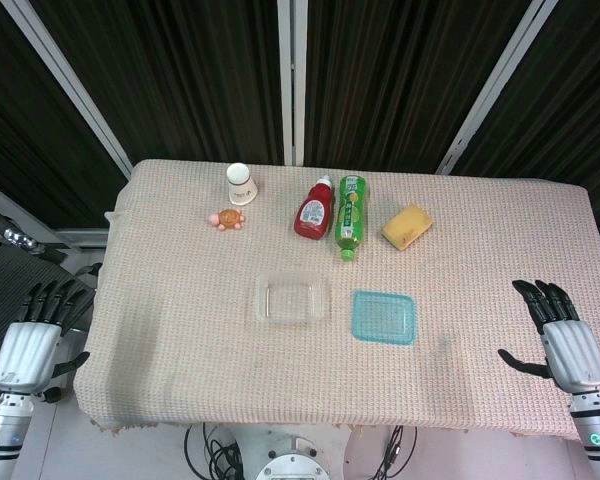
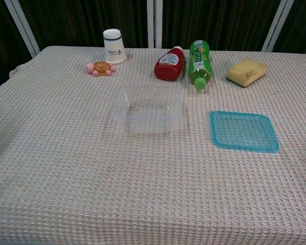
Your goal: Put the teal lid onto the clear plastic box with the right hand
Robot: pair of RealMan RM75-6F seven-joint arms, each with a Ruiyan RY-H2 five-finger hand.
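Both hands empty: right hand (image 1: 565, 340) above the bench's right side, fingers (image 1: 540, 298) spread, touching nothing; left hand (image 1: 35, 335) likewise but off the bench edge. Teal lid (image 1: 384, 317) flat beside clear plastic box (image 1: 291, 299), well apart from right fingers

Bare cloth between right hand (image 1: 565, 340) and teal lid (image 1: 384, 317); bottles (image 1: 351, 216) well behind.
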